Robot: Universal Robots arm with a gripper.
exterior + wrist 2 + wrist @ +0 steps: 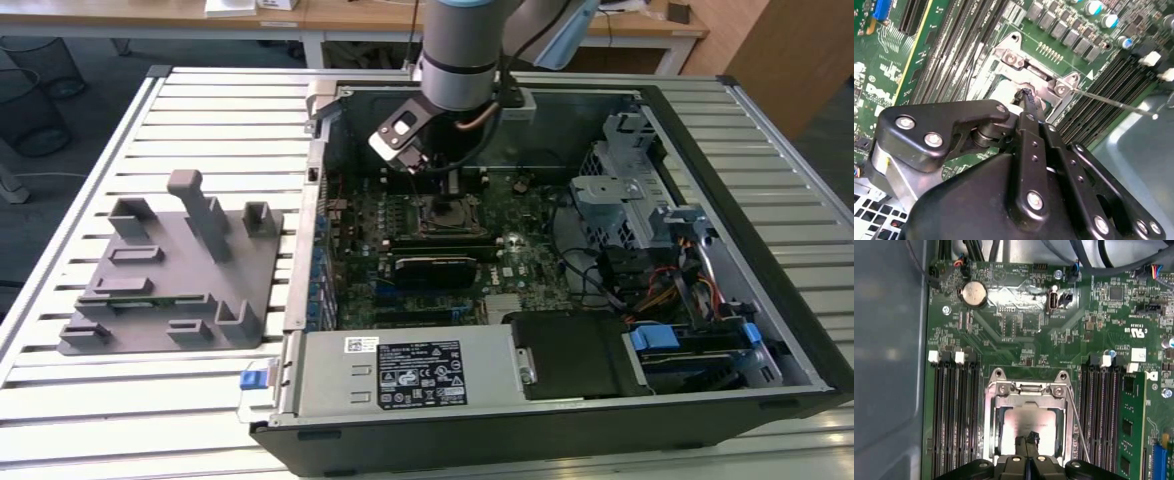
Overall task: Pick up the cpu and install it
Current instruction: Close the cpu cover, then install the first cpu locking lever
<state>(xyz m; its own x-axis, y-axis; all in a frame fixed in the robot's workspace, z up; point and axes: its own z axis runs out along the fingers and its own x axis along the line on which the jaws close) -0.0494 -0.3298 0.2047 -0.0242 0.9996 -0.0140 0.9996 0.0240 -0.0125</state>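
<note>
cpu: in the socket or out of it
In. The cpu lies flat inside the socket frame in the first wrist view, gripper tips over it; fully seated, cannot tell.

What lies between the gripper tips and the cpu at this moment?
Nothing shows there: in the first wrist view the gripper sits right over the silvery cpu lying in the socket frame, the stretch bare. Whether it touches cannot be told.

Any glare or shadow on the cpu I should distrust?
First wrist view: bright glare washes the cpu top, gripper dark against it. Second wrist view: the cpu beside the gripper reads near white. Exterior view: computer case interior dim, socket dark under the arm.
</note>
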